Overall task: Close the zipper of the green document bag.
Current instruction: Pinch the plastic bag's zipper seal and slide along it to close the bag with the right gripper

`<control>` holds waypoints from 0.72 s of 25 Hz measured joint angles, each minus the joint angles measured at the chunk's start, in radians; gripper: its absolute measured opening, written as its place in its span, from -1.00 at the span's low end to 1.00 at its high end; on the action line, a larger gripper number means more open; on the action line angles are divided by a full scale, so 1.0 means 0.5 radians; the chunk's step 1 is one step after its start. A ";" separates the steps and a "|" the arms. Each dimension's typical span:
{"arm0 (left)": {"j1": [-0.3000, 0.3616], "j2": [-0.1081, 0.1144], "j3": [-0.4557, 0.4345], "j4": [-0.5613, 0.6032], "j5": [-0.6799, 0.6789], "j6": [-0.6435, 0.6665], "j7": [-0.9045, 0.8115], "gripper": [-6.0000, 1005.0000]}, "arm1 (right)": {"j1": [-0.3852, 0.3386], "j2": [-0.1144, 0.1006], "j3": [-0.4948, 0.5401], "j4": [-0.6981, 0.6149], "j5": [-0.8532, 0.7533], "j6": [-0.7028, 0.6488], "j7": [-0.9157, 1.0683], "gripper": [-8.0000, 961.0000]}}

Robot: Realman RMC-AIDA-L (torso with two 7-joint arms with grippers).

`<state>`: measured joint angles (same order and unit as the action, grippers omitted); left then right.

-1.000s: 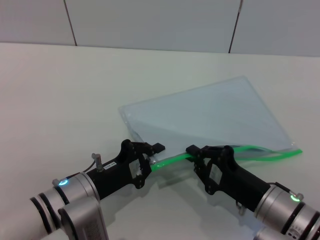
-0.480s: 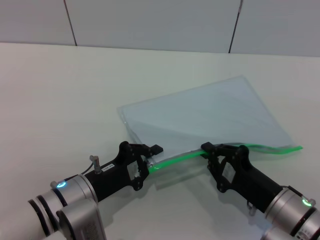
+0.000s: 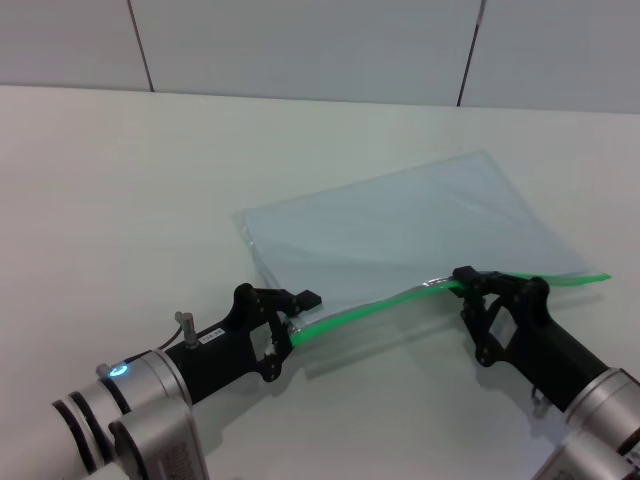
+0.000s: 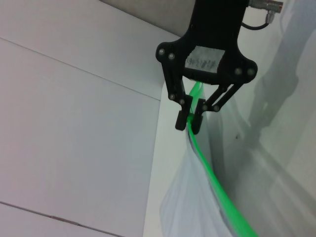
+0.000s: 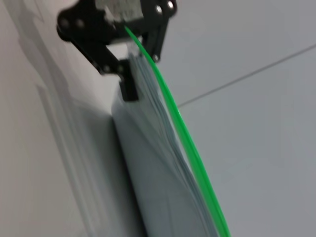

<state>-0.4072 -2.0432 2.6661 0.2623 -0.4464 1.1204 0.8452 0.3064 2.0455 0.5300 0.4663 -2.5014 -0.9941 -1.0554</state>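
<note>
The green document bag (image 3: 420,220) lies flat on the table, a pale translucent pouch with its near long edge lifted a little. The zipper (image 3: 360,308) is the bright green strip along that edge. My left gripper (image 3: 296,314) is shut on the strip's left end. My right gripper (image 3: 464,281) is shut on the strip well towards the right end; the slider tab is hidden between its fingers. The left wrist view shows the left gripper pinching the zipper (image 4: 217,190). The right wrist view shows the right gripper holding the zipper (image 5: 182,133) above the bag (image 5: 158,182).
The white table (image 3: 150,180) stretches to the left and behind the bag. A grey panelled wall (image 3: 300,40) rises at the table's far edge. Both arms reach in from the near edge, one towards each end of the bag's near edge.
My right gripper has slid rightward along the green strip, from near the left gripper to past the middle. The left gripper kept its hold and shifted slightly left and nearer.
</note>
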 joint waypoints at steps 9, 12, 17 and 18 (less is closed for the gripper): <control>0.001 0.000 -0.003 0.000 0.000 0.002 0.000 -0.84 | -0.052 -0.006 0.144 -0.046 0.015 0.000 0.000 -0.71; 0.001 0.000 -0.004 -0.002 0.000 0.002 0.000 -0.83 | -0.057 -0.007 0.177 -0.083 0.063 0.000 0.000 -0.70; 0.016 0.000 -0.004 -0.003 0.000 0.024 0.000 -0.83 | -0.052 -0.011 0.190 -0.152 0.221 -0.038 0.000 -0.69; 0.018 0.000 -0.005 -0.003 0.000 0.026 0.000 -0.83 | -0.052 -0.011 0.193 -0.166 0.255 -0.052 0.000 -0.69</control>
<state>-0.3982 -2.0433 2.6635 0.2606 -0.4464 1.1334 0.8451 0.2804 2.0399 0.6266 0.3835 -2.3738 -1.0201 -1.0554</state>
